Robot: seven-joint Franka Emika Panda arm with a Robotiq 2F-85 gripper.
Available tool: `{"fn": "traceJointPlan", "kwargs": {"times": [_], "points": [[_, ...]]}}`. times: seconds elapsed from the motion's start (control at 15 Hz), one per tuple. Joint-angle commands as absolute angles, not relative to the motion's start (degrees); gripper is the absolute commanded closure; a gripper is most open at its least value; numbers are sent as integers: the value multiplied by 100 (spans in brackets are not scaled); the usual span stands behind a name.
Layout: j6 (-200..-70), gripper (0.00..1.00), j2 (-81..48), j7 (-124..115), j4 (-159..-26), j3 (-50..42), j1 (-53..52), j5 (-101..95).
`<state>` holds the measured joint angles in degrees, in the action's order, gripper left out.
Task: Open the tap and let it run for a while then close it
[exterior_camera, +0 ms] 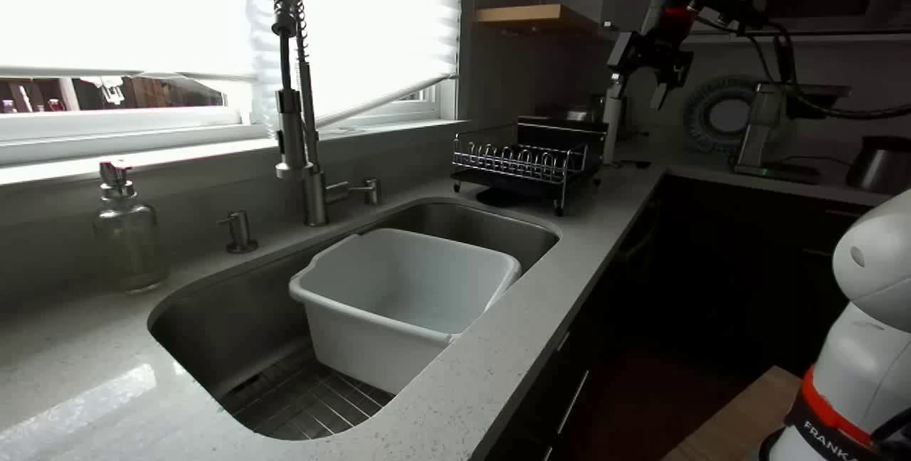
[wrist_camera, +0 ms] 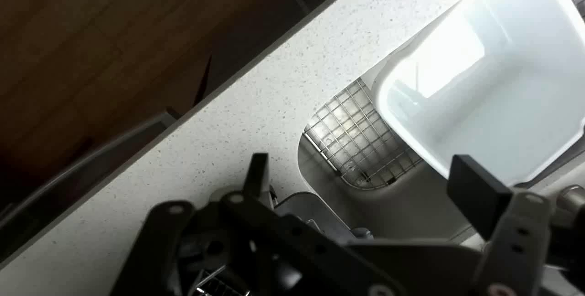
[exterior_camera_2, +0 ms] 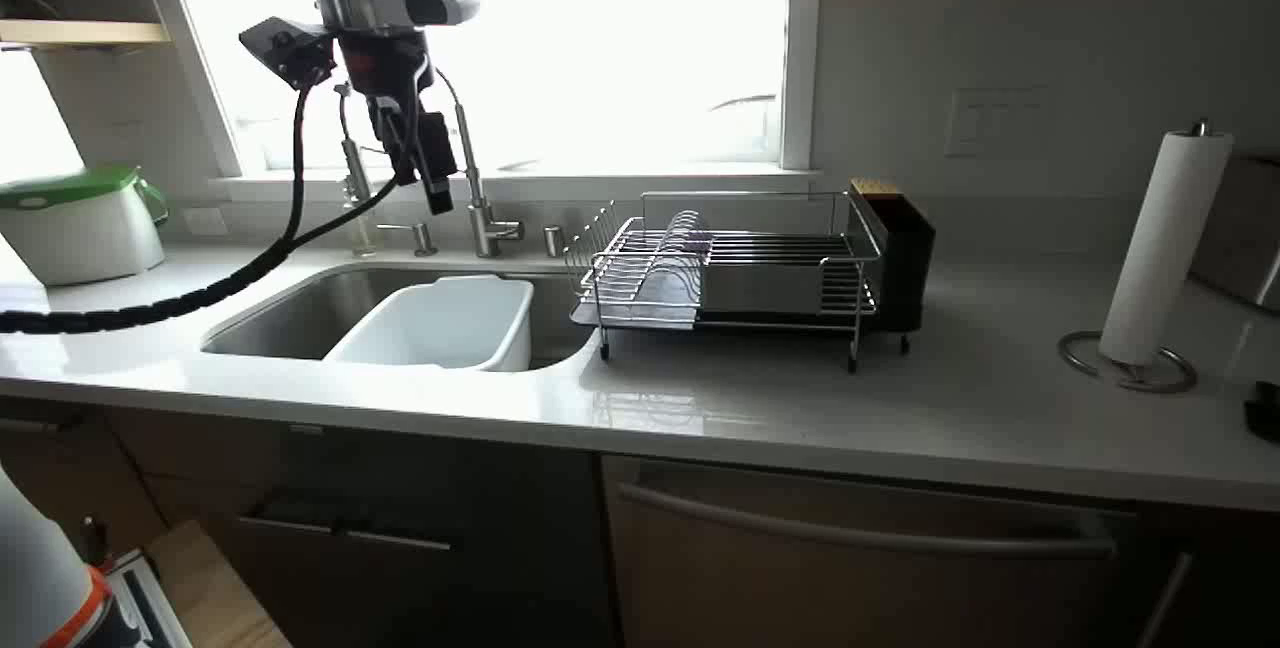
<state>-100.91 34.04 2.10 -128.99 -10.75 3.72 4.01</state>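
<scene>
The tap (exterior_camera: 290, 141) is a tall chrome faucet with a coiled-spring neck, standing upright behind the sink. Its side lever (exterior_camera: 352, 191) shows at the base, and no water is seen falling from its spray head. In an exterior view the tap (exterior_camera_2: 487, 228) stands behind and a little right of my gripper (exterior_camera_2: 425, 188), which hangs above counter height. My gripper also shows in an exterior view (exterior_camera: 643, 80). In the wrist view my gripper (wrist_camera: 365, 177) is open, its fingers wide apart with nothing between them. A chrome part at the right edge there is mostly hidden; I cannot tell what it is.
A white tub (exterior_camera: 398, 283) stands in the steel sink (exterior_camera: 235, 347). A wire dish rack (exterior_camera_2: 740, 278) stands to the right of the sink. A clear soap bottle (exterior_camera: 132, 240) and small dispenser (exterior_camera: 240, 233) stand behind the sink. A paper towel roll (exterior_camera_2: 1165, 248) stands farther right.
</scene>
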Motion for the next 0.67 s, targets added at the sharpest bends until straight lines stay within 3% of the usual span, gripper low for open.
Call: {"fn": "traceJointPlan", "kwargs": {"times": [0.0,0.6], "points": [[-10074,0,3385,263,-12883,-992,487,456],[-10134,0,3286,305,-12755,-876,390,435]]}}
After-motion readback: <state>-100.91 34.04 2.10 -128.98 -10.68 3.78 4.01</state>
